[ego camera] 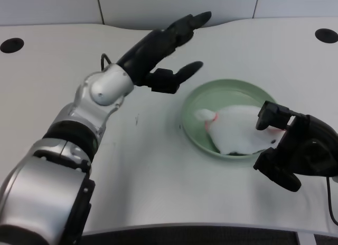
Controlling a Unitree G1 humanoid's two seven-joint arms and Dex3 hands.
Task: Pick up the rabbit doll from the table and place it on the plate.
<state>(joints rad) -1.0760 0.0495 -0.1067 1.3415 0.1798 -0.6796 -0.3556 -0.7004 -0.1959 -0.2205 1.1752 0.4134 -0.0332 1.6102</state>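
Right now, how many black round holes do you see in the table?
2. One black hole sits at the table's far left edge, the other at the far right. More may lie outside the view or under the arms.

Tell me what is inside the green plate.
The white rabbit doll lies inside the green plate, a pink mark near its end. The right hand covers the doll's right part and the plate's rim there. The left hand is open, apart from the plate.

Rabbit doll (238, 131) lies in plate (196, 100) (right of centre on worktop (148, 166)); left hand (163, 49) left of plate, behind it.
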